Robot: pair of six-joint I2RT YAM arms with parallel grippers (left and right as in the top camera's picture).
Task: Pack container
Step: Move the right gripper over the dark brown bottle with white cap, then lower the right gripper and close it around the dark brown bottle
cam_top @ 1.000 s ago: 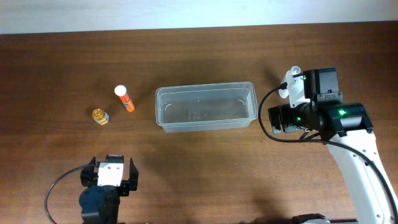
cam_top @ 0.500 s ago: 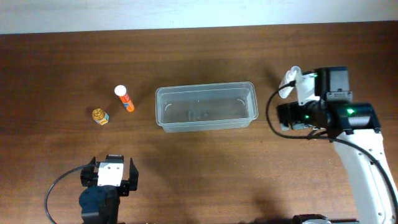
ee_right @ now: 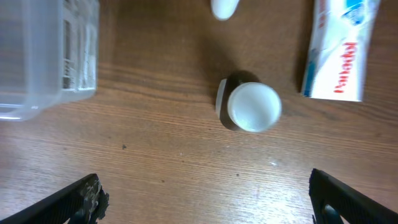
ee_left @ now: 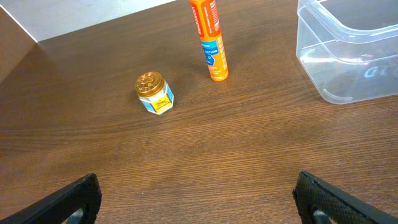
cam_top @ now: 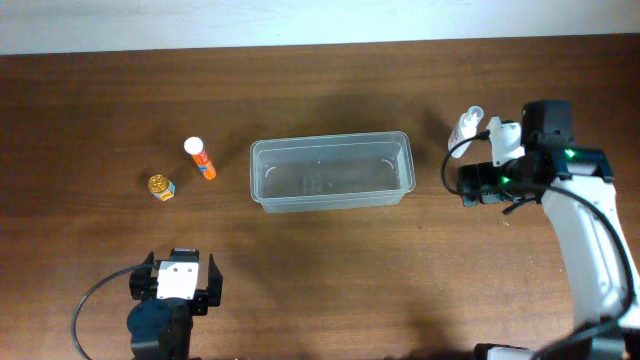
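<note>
The container [cam_top: 330, 172] is a clear rectangular tub at the table's middle, and it looks empty. Its corner shows in the left wrist view [ee_left: 348, 50] and the right wrist view [ee_right: 50, 56]. An orange tube with a white cap [cam_top: 200, 158] [ee_left: 209, 40] and a small gold-lidded jar [cam_top: 160, 187] [ee_left: 153, 93] lie left of it. My right gripper [cam_top: 478, 186] [ee_right: 208, 205] is open and empty, right of the container, near a white-capped dark bottle [ee_right: 252, 107] and a white box [ee_right: 339, 50]. My left gripper [cam_top: 175, 283] [ee_left: 199, 199] is open and empty near the front edge.
A white bottle [cam_top: 465, 128] stands right of the container, beside my right arm; its tip shows at the top of the right wrist view [ee_right: 224, 7]. A pale wall runs along the table's far edge [cam_top: 300, 40].
My right arm has moved to the right, away from the container's right end. The left arm and the objects on the left have not moved.
</note>
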